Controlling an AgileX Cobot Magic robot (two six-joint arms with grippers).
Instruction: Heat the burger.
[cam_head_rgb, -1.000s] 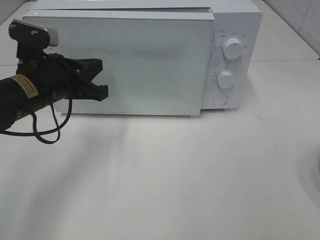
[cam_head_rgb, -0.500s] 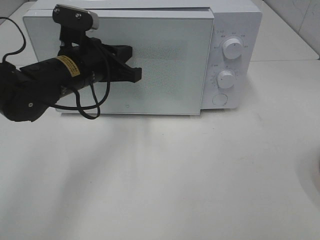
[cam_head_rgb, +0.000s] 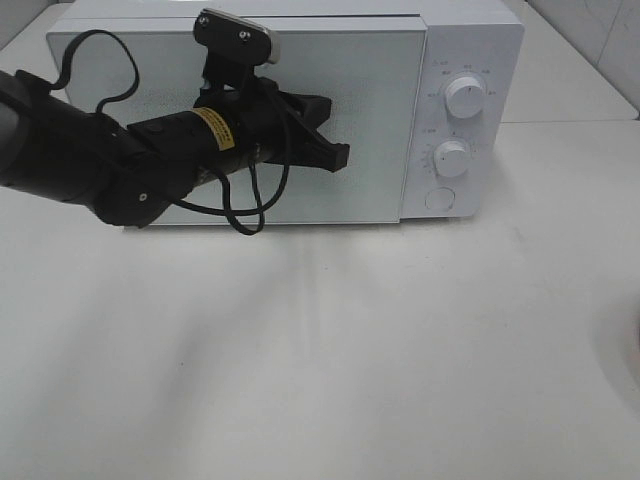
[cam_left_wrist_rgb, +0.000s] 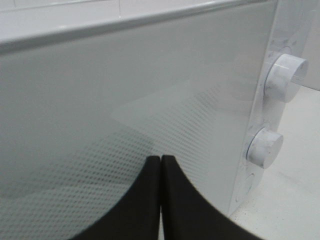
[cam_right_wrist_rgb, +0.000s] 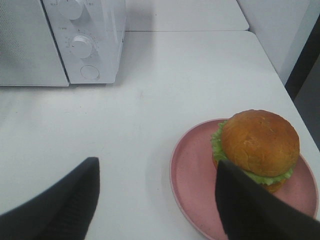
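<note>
The burger (cam_right_wrist_rgb: 260, 142), golden-brown bun over green lettuce, sits on a pink plate (cam_right_wrist_rgb: 187, 172) on the white table, seen only in the right wrist view. My right gripper (cam_right_wrist_rgb: 156, 165) hangs above the table, open and empty, and one finger (cam_right_wrist_rgb: 250, 210) overlaps the plate beside the burger. The white microwave (cam_head_rgb: 300, 120) stands at the back with its door shut. My left gripper (cam_head_rgb: 340, 155) is shut and empty, held in front of the door near its right edge. In the left wrist view the left gripper (cam_left_wrist_rgb: 161, 159) has its tips pressed together close to the door glass.
The microwave's control panel has an upper knob (cam_head_rgb: 466, 97), a lower knob (cam_head_rgb: 452, 158) and a round button (cam_head_rgb: 440, 200). The left arm's cable (cam_head_rgb: 245, 215) loops down in front of the door. The table edge (cam_right_wrist_rgb: 280, 75) runs close beside the plate.
My left arm has swept to the right across the microwave door, from its left edge to near the control panel, staying shut. The right gripper's state has not changed.
</note>
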